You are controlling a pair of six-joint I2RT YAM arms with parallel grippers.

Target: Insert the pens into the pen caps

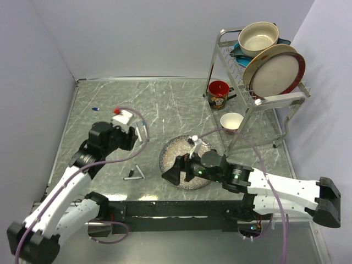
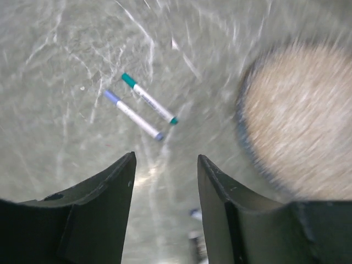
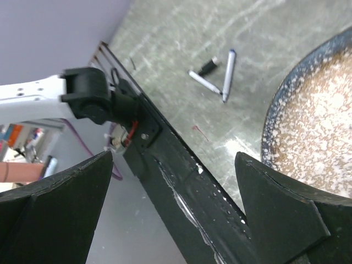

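Left wrist view shows the left claw (image 2: 166, 160) parted, empty, two pens (image 2: 151, 101) ahead; the right claw (image 3: 173, 160) gapes wide, empty.

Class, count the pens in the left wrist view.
2: a teal-capped pen and a blue-capped pen, side by side on the table; a blurred bit below may be another.

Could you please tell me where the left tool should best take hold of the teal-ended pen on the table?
Probably mid-barrel on the teal-ended pen, bringing the left tool straight down and closing across its width: it lies flat, slim and straight. The blue-ended pen lies close alongside, so that narrow gap needs care.
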